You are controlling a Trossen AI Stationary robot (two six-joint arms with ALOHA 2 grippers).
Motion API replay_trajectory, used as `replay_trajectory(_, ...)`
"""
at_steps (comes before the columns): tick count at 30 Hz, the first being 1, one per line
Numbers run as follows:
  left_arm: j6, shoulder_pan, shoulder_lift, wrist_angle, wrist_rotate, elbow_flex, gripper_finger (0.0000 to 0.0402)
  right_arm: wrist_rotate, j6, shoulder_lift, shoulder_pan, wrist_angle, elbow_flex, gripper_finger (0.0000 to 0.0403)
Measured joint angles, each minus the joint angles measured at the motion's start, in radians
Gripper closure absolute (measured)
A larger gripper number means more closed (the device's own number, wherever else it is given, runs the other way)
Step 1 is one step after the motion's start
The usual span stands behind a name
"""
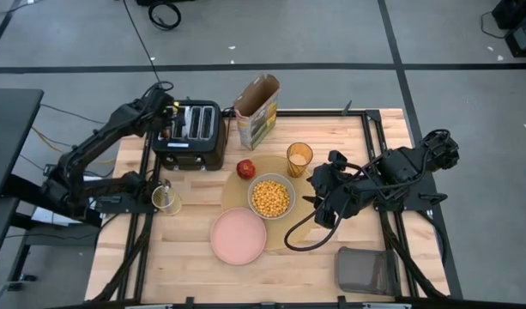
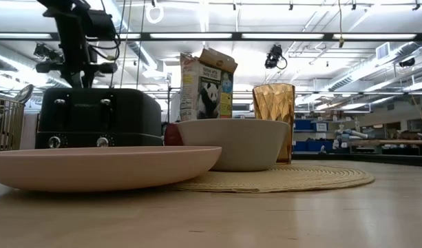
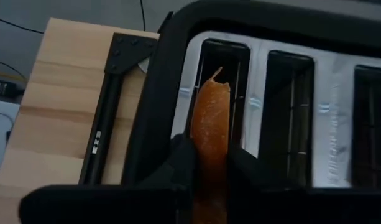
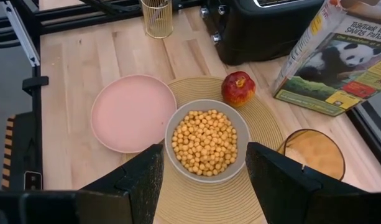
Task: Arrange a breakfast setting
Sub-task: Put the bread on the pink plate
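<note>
The tan placemat (image 1: 304,225) lies mid-table. On it stand the pale grey bowl (image 1: 271,197) filled with yellow cereal balls, the red apple (image 1: 245,168) and the amber tumbler (image 1: 299,159). The pink plate (image 1: 238,235) rests on the wood with its rim over the mat's near-left edge. My left gripper (image 3: 210,165) is over the black toaster (image 1: 190,133), shut on an orange-brown toast slice (image 3: 210,121). My right gripper (image 4: 206,180) is open and empty above the mat's right side. A spoon end (image 2: 23,93) sticks up from a gold wire cup (image 1: 166,199); its handle is hidden. My left gripper pinches the toast slice by its two flat faces (image 3: 209,155) between the two fingers (image 3: 184,163), coming from above and pointing down. The slice stands on edge. Its free end (image 3: 214,84) is at the mouth of the toaster's outermost left slot; how deep it goes does not show.
A cereal box (image 1: 256,110) with a panda stands open behind the mat, right of the toaster. The dark grey mesh basket (image 1: 365,270) lies at the near right. A black cable loop (image 1: 307,233) hangs from the right arm over the mat's right edge. Bare wood lies near the front edge.
</note>
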Motion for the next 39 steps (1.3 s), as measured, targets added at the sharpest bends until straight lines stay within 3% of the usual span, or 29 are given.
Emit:
replay_trajectory(6, 0.044, -0.013, -0.068, 0.003, -0.006, 0.048, 0.0341, -0.007, -0.028, 0.0, 0.0, -0.001, 0.0, 0.017)
replay_trajectory(18, 0.287, -0.055, -0.087, -0.145, -0.005, 0.338, 0.0342, -0.017, -0.05, 0.0, 0.0, -0.003, 0.0, 0.017)
replay_trajectory(22, 0.318, -0.13, -0.087, -0.193, 0.066, 0.427, 0.0342, -0.028, -0.053, 0.0, 0.0, -0.006, 0.0, 0.017)
replay_trajectory(25, 0.33, -0.223, -0.09, -0.198, 0.143, 0.475, 0.0342, -0.034, -0.065, 0.0, 0.0, -0.015, 0.0, 0.017)
replay_trajectory(30, 0.332, -0.477, -0.088, -0.193, 0.232, 0.496, 0.0342, -0.045, -0.099, 0.0, 0.003, -0.017, 0.0, 0.017)
replay_trajectory(35, 0.248, -0.79, -0.058, -0.17, 0.224, 0.496, 0.0342, -0.027, -0.129, 0.0, 0.029, -0.035, 0.0, 0.017)
replay_trajectory(39, 0.149, -1.034, 0.005, -0.109, 0.161, 0.495, 0.0342, -0.018, -0.126, -0.001, 0.052, -0.049, 0.0, 0.017)
